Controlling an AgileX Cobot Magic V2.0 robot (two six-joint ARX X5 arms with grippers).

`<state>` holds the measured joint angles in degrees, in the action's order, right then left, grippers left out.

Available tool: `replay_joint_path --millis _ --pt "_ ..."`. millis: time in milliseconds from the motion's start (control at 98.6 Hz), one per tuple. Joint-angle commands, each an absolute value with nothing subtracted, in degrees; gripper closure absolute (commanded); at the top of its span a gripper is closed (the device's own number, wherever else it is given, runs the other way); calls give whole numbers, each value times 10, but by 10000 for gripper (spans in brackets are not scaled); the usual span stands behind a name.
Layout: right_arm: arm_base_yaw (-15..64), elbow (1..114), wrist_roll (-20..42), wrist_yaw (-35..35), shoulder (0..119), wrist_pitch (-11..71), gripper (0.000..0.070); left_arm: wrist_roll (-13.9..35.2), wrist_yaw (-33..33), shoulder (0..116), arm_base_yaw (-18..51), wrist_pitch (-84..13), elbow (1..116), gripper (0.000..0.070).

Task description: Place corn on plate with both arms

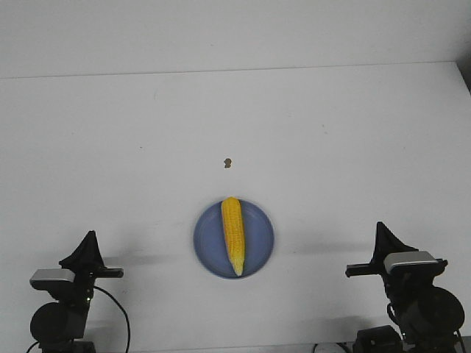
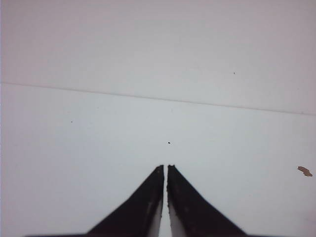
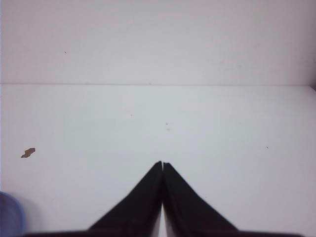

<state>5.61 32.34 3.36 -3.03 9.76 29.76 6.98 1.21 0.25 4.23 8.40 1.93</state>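
Observation:
The yellow corn (image 1: 233, 235) lies lengthwise on the blue-lavender plate (image 1: 207, 240) near the front middle of the white table, its pointed end toward me. My left gripper (image 1: 89, 239) is at the front left, well away from the plate, shut and empty; in the left wrist view (image 2: 165, 167) its fingers show only a hairline gap. My right gripper (image 1: 380, 227) is at the front right, also away from the plate, shut and empty, as the right wrist view (image 3: 162, 163) shows. An edge of the plate (image 3: 10, 217) shows in the right wrist view.
A small brown speck (image 1: 227, 162) lies on the table behind the plate; it also shows in the left wrist view (image 2: 304, 171) and the right wrist view (image 3: 27, 153). The table's far edge (image 1: 235, 70) meets a white wall.

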Motion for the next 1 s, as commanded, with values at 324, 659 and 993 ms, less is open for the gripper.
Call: replay_joint_path --millis 324,659,993 --pt "46 222 10 -39 17 157 699 72 11 2 41 91 8 688" --pt "44 95 6 -46 1 23 699 72 11 2 41 91 8 688" --pt "5 35 3 -37 1 -74 699 72 11 2 41 91 8 688"
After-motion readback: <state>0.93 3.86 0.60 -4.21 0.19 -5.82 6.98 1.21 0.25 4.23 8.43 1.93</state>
